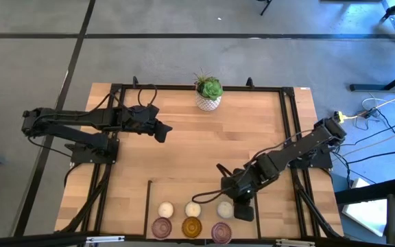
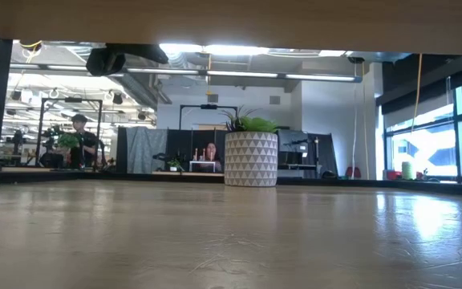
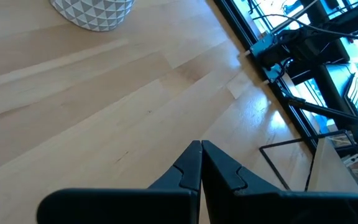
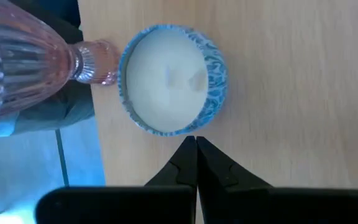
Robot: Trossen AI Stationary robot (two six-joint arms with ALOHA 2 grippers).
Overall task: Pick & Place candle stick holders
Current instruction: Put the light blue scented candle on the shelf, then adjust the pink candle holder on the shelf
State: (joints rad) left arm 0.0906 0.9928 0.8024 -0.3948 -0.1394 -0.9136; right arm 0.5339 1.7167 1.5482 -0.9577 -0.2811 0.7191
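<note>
The six candle holders sit in two rows of three at the near edge of the table [image 1: 184,151], on a raised wooden shelf, well apart from the plant pot [image 1: 208,101] that stands at the far edge. The row nearer the pot has three cream-white holders: one on the left [image 1: 165,209], one in the middle [image 1: 193,209] and one on the right [image 1: 225,209]. The row farther from the pot has a pink glass holder [image 1: 161,228], an amber glass holder [image 1: 192,226] and a second pink glass holder [image 1: 221,232].

The right gripper [image 1: 242,211] hangs just beside the right cream holder, to its right. In the right wrist view its fingers [image 4: 188,163] are pressed together with nothing between them, their tips just at the blue patterned rim of that cream holder [image 4: 171,78], with the pink glass holder [image 4: 17,59] next to it.

The left gripper [image 1: 162,132] waits over bare wood to the left of the pot, well apart from the holders. Its fingers [image 3: 188,171] are closed and hold nothing.
</note>
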